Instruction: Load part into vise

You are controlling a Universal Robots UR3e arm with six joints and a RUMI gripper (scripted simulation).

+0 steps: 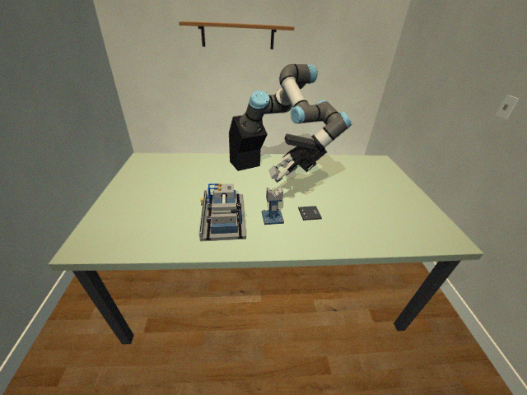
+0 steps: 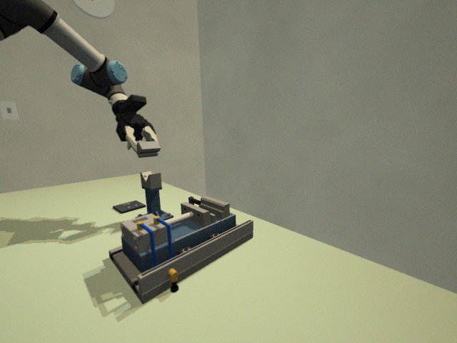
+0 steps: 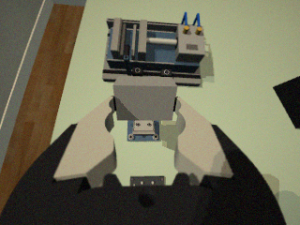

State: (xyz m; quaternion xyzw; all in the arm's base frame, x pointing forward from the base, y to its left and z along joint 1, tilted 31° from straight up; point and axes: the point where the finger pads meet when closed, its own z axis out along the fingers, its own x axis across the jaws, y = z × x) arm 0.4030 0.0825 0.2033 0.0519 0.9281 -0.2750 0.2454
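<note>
My gripper (image 1: 277, 173) (image 2: 148, 146) (image 3: 144, 97) is shut on the part, a grey block (image 1: 272, 171) (image 2: 148, 145) (image 3: 145, 96), gripped by its ends. It is held tilted in the air, above and behind the V-block (image 1: 274, 195) (image 2: 153, 180) (image 3: 143, 126). A dark groove shows low on the block in the exterior view; the wrist view shows a plain face. The vise is open and holds no part. Its fixed jaw (image 1: 224, 220) (image 2: 215, 207) (image 3: 115, 37) faces the rod-side jaw (image 1: 223, 207) (image 2: 195, 214) (image 3: 142, 39). The work stop (image 2: 195, 201) is the short dark rod.
The dark infeed plate (image 1: 310, 212) (image 2: 128, 206) (image 3: 147, 181) bears no part and lies beside the V-block's stand (image 1: 272, 206) (image 2: 153, 201). The vise, with its air cylinder (image 1: 224, 192) (image 2: 143, 230) (image 3: 191, 42) and blue hoses, stands on the stand's other side.
</note>
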